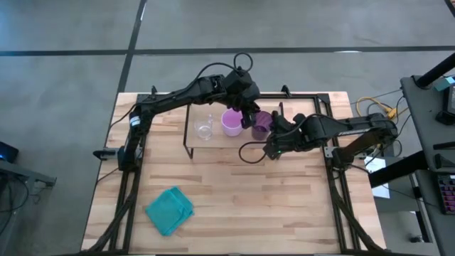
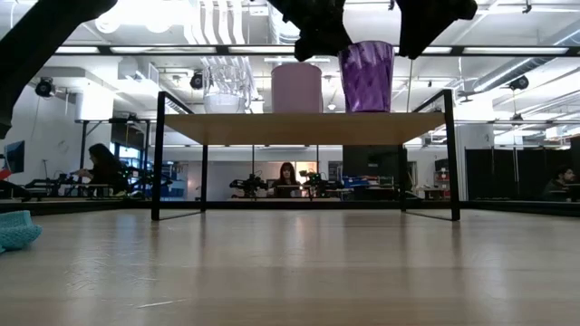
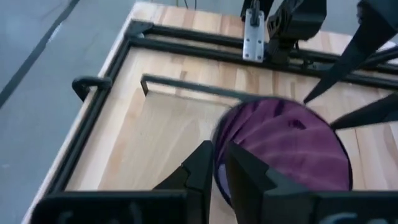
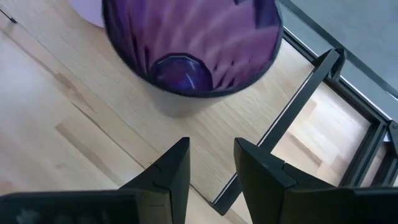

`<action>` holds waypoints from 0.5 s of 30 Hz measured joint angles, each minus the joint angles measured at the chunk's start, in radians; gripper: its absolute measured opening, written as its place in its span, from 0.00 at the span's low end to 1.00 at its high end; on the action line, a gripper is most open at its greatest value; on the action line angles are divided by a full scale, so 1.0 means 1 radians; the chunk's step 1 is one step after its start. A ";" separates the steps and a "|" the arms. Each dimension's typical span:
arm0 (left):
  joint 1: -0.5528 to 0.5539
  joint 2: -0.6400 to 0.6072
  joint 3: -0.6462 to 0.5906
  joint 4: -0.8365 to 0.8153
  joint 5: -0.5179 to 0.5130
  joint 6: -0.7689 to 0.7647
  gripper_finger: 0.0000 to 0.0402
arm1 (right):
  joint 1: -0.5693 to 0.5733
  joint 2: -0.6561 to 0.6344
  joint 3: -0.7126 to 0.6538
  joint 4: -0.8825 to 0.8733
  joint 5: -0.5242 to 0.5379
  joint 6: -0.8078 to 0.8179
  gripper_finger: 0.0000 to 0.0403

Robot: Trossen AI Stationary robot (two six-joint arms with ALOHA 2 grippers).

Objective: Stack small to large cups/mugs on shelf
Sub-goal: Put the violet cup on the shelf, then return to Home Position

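On the shelf (image 1: 213, 139), the clear glass (image 1: 205, 129), pink mug (image 1: 231, 121) and purple cup (image 1: 261, 122) are lining up small to large. The left gripper (image 1: 249, 114) is hovering just above, between mug and cup, its fingers nearly closed, the cup rim pinched between them. The right gripper (image 1: 274, 128) is waiting just beside the cup, slightly parted and holding nothing.

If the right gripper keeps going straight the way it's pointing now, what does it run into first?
Most likely the purple cup, straight ahead of the open right gripper on the shelf; nothing shows between them, though depth is unclear.
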 joint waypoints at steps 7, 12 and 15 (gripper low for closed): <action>0.007 -0.008 0.002 0.026 -0.002 0.000 0.07 | 0.003 -0.024 0.036 -0.005 -0.007 -0.011 0.29; 0.007 -0.077 0.018 0.012 -0.002 0.000 0.07 | 0.010 -0.051 0.134 -0.011 -0.059 -0.052 0.29; 0.007 -0.165 0.020 0.016 -0.002 0.000 0.07 | 0.013 -0.062 0.216 -0.020 -0.104 -0.128 0.29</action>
